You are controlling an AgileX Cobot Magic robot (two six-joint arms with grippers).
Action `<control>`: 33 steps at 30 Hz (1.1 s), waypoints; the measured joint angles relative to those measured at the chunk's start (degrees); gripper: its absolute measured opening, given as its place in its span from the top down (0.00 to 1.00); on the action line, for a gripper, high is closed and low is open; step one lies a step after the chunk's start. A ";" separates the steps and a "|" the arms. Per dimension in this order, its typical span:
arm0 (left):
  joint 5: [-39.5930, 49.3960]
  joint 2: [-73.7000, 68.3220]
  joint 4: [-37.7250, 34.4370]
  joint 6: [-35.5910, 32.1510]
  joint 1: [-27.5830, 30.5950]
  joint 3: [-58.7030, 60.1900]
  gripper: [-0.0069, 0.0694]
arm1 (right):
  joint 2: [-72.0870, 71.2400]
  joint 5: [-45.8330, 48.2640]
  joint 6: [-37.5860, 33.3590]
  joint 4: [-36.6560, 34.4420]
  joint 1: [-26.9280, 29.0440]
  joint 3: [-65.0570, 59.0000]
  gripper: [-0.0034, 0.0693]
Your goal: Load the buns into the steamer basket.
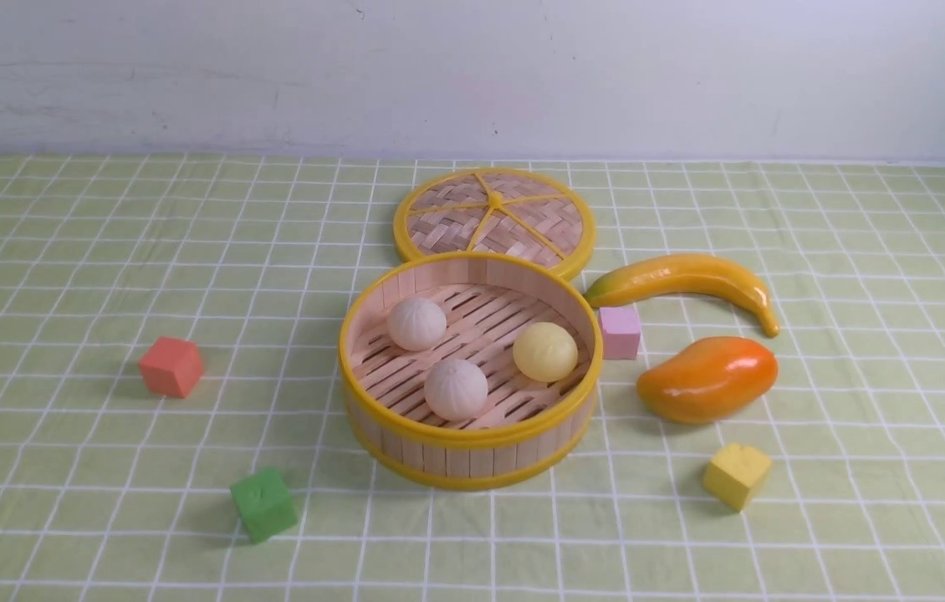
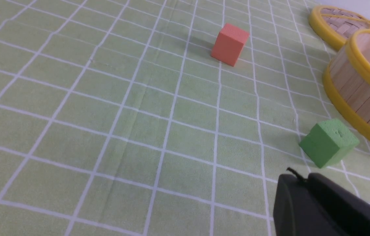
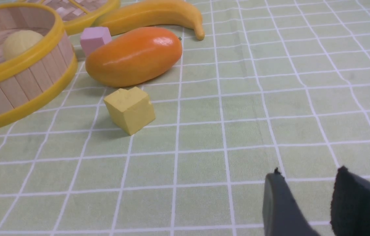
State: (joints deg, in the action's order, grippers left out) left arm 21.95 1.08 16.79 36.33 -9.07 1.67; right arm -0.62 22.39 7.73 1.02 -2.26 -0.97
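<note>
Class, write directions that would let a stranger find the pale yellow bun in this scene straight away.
Start at the round wooden-slat steamer basket with yellow rims in the middle of the green checked tablecloth. Three small round buns sit on its slatted floor. The pale yellow bun lies on the side nearest the pink foam cube, and its colour sets it apart from the two off-white buns.

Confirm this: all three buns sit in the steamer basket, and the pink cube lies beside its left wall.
Wrong side. The front view shows the pink cube beside the steamer basket on its right wall, toward the mango. All three buns do sit inside.
</note>
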 joint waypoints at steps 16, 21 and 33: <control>0.06 0.00 0.00 0.00 0.00 0.00 0.83 | 0.00 0.00 0.00 -0.01 0.00 0.00 0.62; 0.06 0.00 0.00 0.00 0.00 0.00 0.83 | 0.00 0.00 0.00 -0.01 0.00 0.00 0.62; 0.06 0.00 0.00 0.00 0.00 0.00 0.83 | 0.00 0.00 0.00 -0.01 0.00 0.00 0.62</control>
State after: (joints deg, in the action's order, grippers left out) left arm 22.00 1.08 16.79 36.33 -9.07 1.67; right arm -0.62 22.39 7.73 1.01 -2.26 -0.97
